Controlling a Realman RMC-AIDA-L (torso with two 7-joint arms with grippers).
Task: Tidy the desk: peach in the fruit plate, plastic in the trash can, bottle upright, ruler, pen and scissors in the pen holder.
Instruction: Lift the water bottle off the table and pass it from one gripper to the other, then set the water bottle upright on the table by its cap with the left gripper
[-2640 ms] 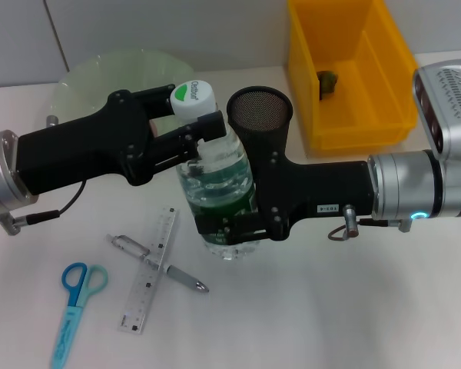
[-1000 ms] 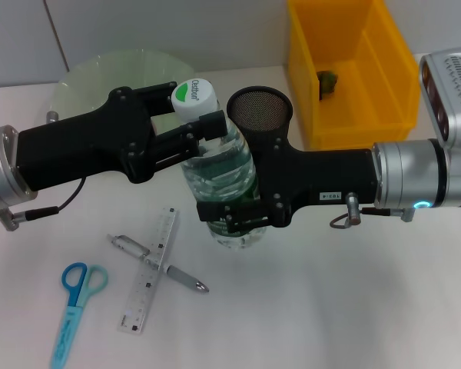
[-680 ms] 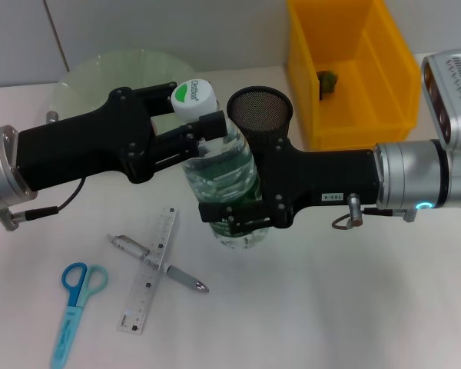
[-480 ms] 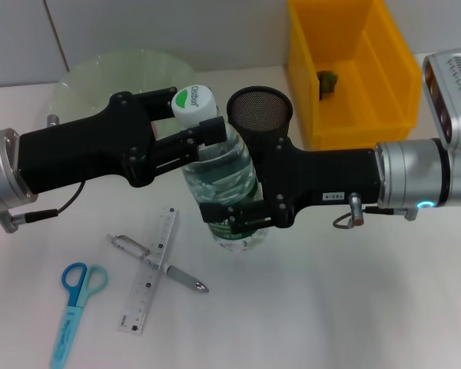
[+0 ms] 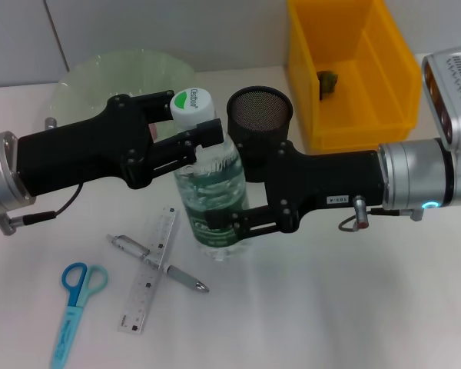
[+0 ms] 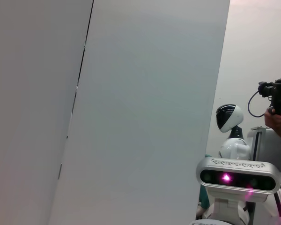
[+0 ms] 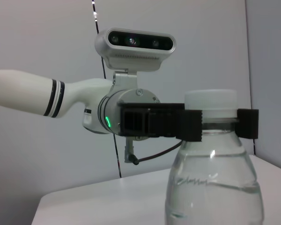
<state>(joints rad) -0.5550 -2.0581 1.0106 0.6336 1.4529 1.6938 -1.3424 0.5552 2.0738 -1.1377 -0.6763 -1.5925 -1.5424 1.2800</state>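
My left end effector holds the bottle mid-frame, with the right end effector open around it; letting go could tip it.

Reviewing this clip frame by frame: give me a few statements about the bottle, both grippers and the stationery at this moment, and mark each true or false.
1. The left gripper is closed on the neck of the bottle, just under its cap. True.
2. The right gripper is parked away from the bottle. False: its fingers are open around the bottle's lower body.
3. The ruler lies across the pen. True.
4. The scissors already stand in the pen holder. False: they lie flat on the desk.
5. The fruit plate holds a peach. False: none shows on its visible part.
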